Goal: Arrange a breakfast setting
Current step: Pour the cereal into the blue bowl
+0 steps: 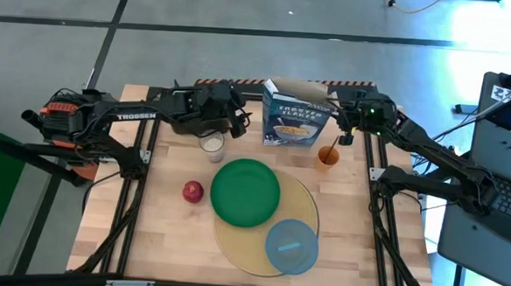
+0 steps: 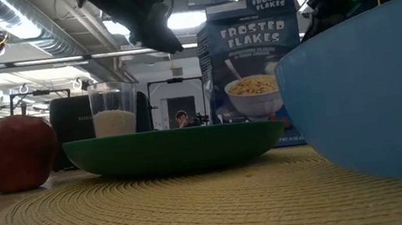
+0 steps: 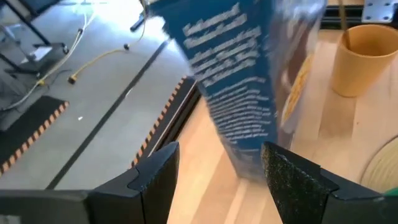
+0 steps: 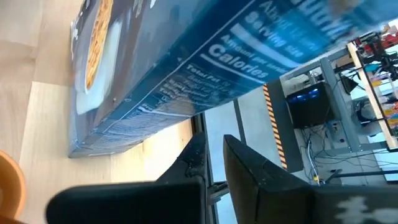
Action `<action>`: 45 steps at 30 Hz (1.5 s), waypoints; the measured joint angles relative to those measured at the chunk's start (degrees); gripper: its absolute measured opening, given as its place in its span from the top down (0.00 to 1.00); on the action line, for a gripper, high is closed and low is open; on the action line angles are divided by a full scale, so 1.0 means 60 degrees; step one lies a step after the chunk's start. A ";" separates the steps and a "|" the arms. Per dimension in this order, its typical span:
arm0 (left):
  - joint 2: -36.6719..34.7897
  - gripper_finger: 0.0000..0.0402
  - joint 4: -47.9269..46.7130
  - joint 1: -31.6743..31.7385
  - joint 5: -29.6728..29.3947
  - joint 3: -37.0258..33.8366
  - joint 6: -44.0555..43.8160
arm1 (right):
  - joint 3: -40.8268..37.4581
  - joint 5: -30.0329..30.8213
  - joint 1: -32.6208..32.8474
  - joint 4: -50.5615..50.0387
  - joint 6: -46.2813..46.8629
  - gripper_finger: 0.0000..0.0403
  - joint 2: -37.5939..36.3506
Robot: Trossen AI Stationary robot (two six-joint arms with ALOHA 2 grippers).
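The blue cereal box (image 1: 296,119) stands upright on its base at the table's far edge. My left gripper (image 1: 239,118) is open just left of it; the box (image 3: 249,81) stands beyond its fingertips. My right gripper (image 1: 342,130) is shut just right of the box (image 4: 186,62). The milk glass (image 1: 212,143) and the orange cup (image 1: 327,155) stand in front of the box. The green plate (image 1: 245,191) and the blue-grey bowl (image 1: 291,246) rest on the yellow mat (image 1: 309,207). The red apple (image 1: 192,191) lies left of the plate. No toast is in view.
The bowl (image 2: 371,88) fills the right of the low view, with the plate (image 2: 174,148) and apple (image 2: 16,153) to its left. The table's far edge with a striped strip (image 3: 168,118) lies just behind the box. Bare wood shows at the near left corner (image 1: 145,242).
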 joint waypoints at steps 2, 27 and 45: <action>0.0000 0.44 -0.0046 0.0126 0.0160 -0.0011 0.0072 | 0.0000 0.0002 -0.0001 -0.0055 0.0004 0.92 -0.0093; 0.1274 0.01 0.1105 0.1008 0.1854 -0.0015 -0.0632 | 0.0000 -0.0086 0.0007 -0.0926 0.0007 0.92 -0.1053; 0.2760 0.01 0.1294 0.2228 0.5354 -0.0011 -0.0390 | 0.0000 -0.0437 0.0003 -0.1226 0.0137 0.92 -0.1046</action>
